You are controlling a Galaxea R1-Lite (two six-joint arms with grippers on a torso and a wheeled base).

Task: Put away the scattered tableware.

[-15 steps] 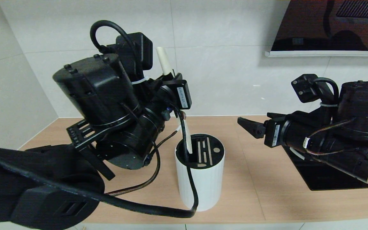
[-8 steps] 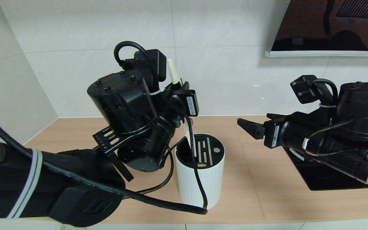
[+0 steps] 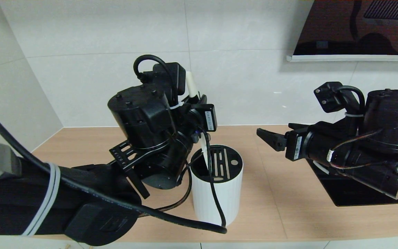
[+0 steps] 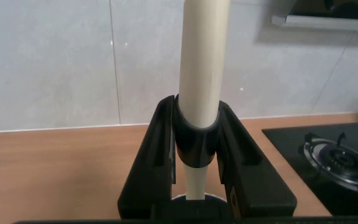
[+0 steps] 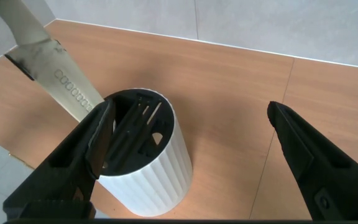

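Note:
A white ribbed cylindrical holder with a black slotted top stands on the wooden counter. My left gripper hovers just above its left side, shut on the cream handle of a knife. The pale blade points down into the large opening in the holder's top. In the left wrist view the handle stands upright between the fingers. The right wrist view shows the blade slanting into the holder. My right gripper hangs open to the right of the holder, holding nothing.
A black cooktop with a gas burner lies on the counter at the right. A dark range hood hangs at the upper right. A tiled wall closes the back and left. The counter's front edge runs just below the holder.
My left arm has shifted right and lower with the knife, carrying the blade deeper into the holder's opening. The right arm has stayed where it was.

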